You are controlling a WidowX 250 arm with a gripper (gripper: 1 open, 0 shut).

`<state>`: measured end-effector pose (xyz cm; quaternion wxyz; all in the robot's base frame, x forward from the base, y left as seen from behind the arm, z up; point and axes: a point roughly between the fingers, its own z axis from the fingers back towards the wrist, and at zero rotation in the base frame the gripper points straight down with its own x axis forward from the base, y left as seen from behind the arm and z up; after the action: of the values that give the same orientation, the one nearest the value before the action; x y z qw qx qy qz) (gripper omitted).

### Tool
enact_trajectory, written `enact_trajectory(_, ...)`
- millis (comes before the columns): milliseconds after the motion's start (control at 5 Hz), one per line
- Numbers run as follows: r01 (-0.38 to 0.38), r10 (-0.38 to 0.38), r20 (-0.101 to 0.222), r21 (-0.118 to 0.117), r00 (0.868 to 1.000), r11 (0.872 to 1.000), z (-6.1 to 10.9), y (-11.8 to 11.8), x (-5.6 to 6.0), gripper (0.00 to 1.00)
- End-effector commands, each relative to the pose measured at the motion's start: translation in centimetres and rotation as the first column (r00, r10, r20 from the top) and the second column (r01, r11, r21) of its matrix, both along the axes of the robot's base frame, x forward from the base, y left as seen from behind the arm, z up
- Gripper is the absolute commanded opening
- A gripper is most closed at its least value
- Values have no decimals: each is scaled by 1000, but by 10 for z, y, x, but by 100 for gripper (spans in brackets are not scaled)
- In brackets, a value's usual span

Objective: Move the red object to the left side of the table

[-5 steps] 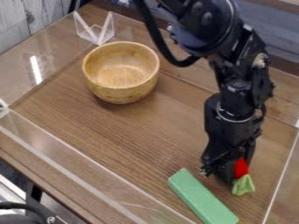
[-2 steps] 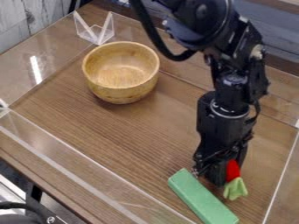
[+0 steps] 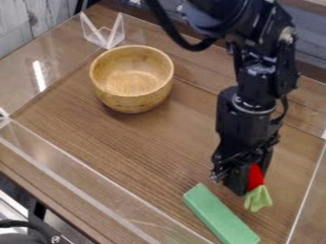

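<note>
- One small glossy red egg-shaped toy fruit (image 3: 256, 178) with a light green leafy tuft, one round wooden bowl (image 3: 132, 76), one flat green rectangular block (image 3: 219, 214), one black robot arm (image 3: 250, 91).
- No readable writing or labels.
- The black claw (image 3: 245, 177) points down, pinched tight on the red fruit; the green tuft hangs below the fingertips.
- The fruit sits at the right near side of the brown wood-grain bench (image 3: 114, 143), just beside the green block, well apart from the bowl.
</note>
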<state>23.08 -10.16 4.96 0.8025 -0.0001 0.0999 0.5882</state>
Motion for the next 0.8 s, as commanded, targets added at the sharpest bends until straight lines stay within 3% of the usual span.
enact_trajectory(0, -3, 4, 52, -24, 999, 1000, 26, 1, 9, 0)
enact_trajectory(600, 27, -26, 17, -30, 1000, 999, 38, 7, 2, 0)
